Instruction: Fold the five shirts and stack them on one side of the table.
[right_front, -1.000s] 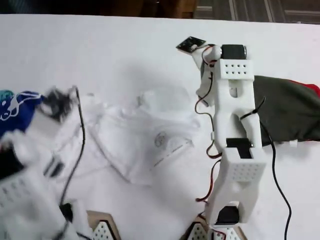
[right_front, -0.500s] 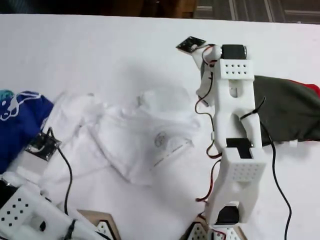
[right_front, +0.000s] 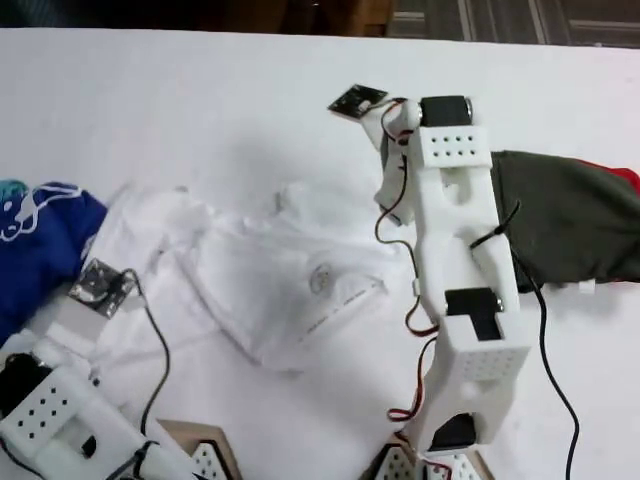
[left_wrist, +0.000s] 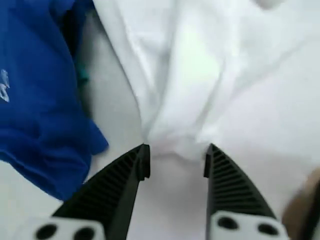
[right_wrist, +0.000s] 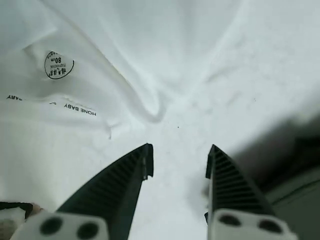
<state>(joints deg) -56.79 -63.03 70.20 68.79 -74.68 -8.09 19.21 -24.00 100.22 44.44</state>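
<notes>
White shirt (right_front: 290, 270) lies crumpled at the centre of the table (right_front: 200, 90), spreading toward 8 o'clock. I judge it light, limp, apt to bunch; take a hem or sleeve edge. Left gripper (left_wrist: 175, 160), fingers apart and empty, at its 8 o'clock edge; right gripper (right_wrist: 177, 160) likewise near 2 o'clock. Blue shirt (right_front: 40, 240) just beside at 9 o'clock; dark shirt (right_front: 570, 220) at 3 o'clock, apart.

From above, one shirt (right_front: 290, 270) lies spread in the middle of the table (right_front: 200, 90). A second shirt (right_front: 40, 240) lies just beside it at the left edge. A third shirt (right_front: 570, 225) lies at the right edge, partly under my right arm (right_front: 460, 260). My left pincer (left_wrist: 175, 160) is over the middle shirt's edge, lower left.
</notes>
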